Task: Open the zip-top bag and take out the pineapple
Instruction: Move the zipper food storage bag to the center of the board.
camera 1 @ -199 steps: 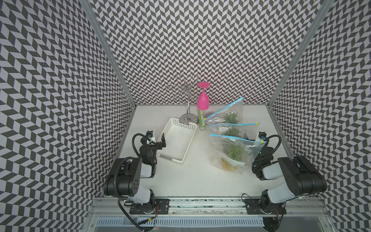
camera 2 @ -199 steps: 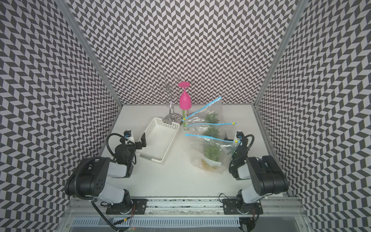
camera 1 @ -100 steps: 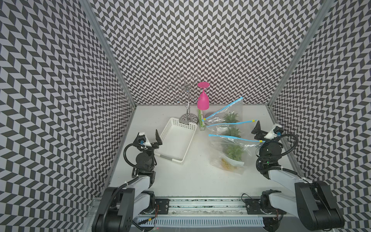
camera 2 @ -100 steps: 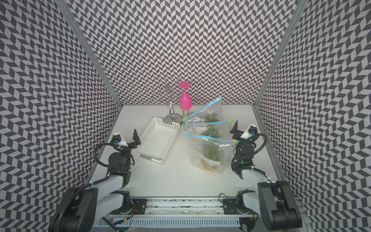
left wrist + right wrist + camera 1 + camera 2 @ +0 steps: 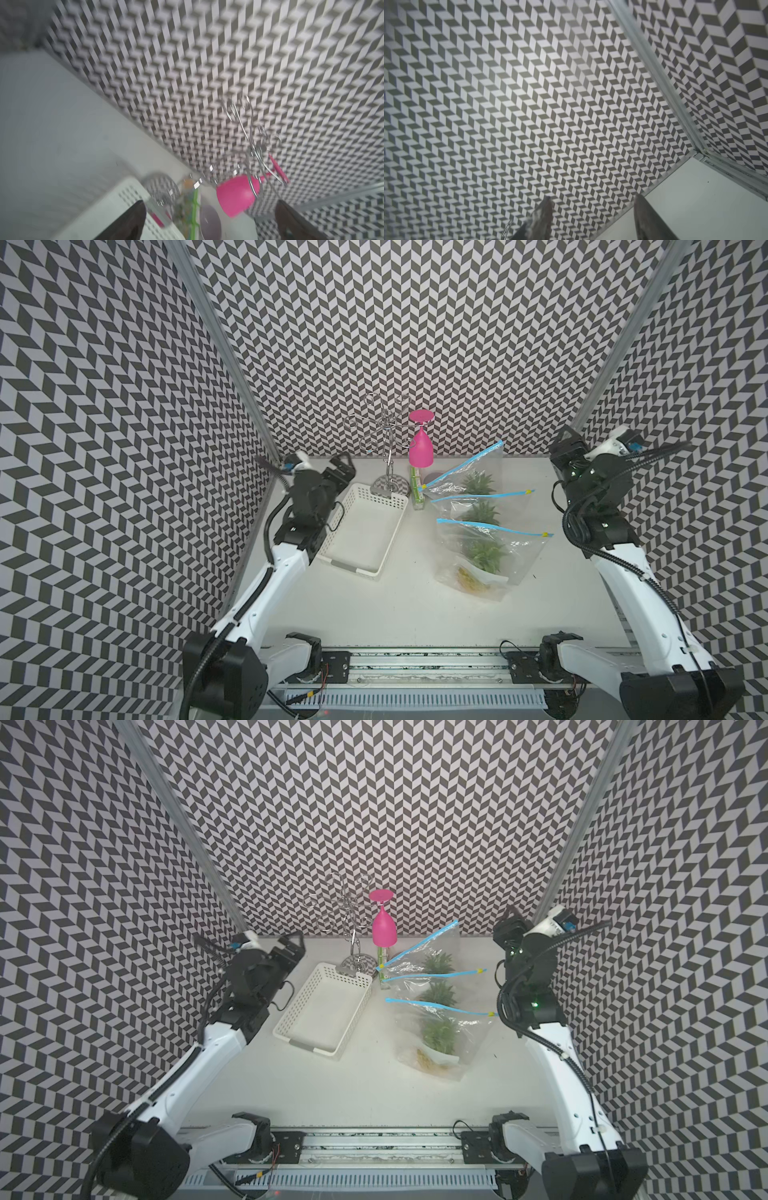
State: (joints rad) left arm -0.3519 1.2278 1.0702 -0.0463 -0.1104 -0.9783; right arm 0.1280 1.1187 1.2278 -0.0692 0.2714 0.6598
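Three clear zip-top bags with blue zip strips lie in a row right of centre in both top views. The nearest bag (image 5: 519,549) (image 5: 473,1031) holds a pineapple (image 5: 484,556) with a green crown and a yellowish body. The middle bag (image 5: 511,506) and the back bag (image 5: 461,475) each show a green crown too. My left gripper (image 5: 338,466) (image 5: 209,201) hangs open in the air over the back left of the table. High at the back right is my right gripper (image 5: 567,448) (image 5: 592,196), jaws apart with nothing between them. Both are well clear of the bags.
A white perforated basket (image 5: 386,506) sits left of the bags. Behind it stands a wire glass rack (image 5: 388,448) with a pink wine glass (image 5: 420,448) hanging upside down, and a slim green item (image 5: 417,489) stands below. Patterned walls close in three sides.
Both arms have unfolded from their low folded pose at the front and swung up toward the back of the table. The right jaws have narrowed somewhat.
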